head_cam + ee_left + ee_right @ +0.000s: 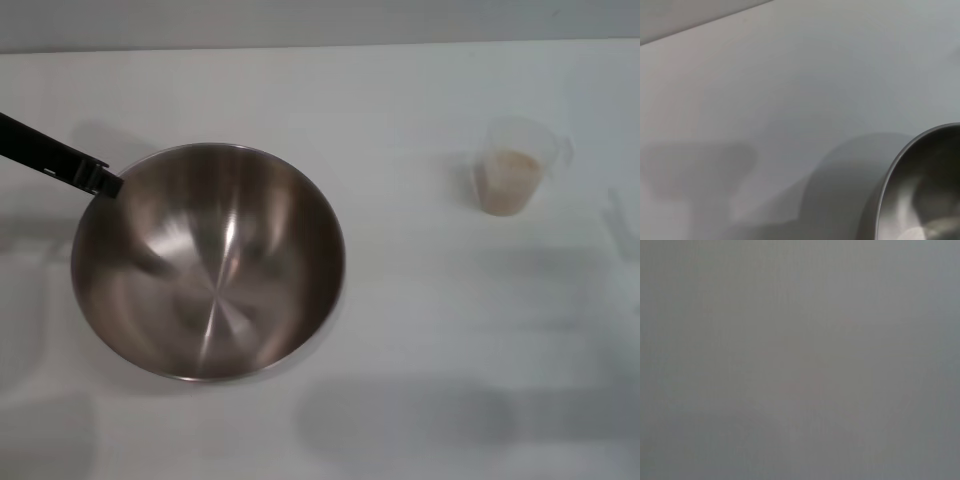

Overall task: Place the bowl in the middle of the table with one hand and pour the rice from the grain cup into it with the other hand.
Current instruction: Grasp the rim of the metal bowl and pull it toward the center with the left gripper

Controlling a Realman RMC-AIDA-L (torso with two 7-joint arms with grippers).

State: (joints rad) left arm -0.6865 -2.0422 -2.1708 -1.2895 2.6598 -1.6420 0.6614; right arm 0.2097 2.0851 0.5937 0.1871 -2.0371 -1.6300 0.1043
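— Reaching in from the nine-to-ten o'clock edge of the head view: left gripper (100,180), a dark slim finger angled down, tip touching the steel mixing bowl (208,262) at its ten o'clock rim.
— Clamped on that rim or only resting against it?
— Cannot tell; only one finger showing, the other hidden. Bowl tilted, low side toward six o'clock, sitting left of centre on the white table (400,330).
— And the grain cup (515,167)?
— Upright at two o'clock, well apart from the bowl, rice (510,180) filling the lower part.
— Right gripper?
— Nowhere to be seen. Right wrist view showing only plain grey. Left wrist view showing the bowl's curved rim (920,185) over bare table (790,75).
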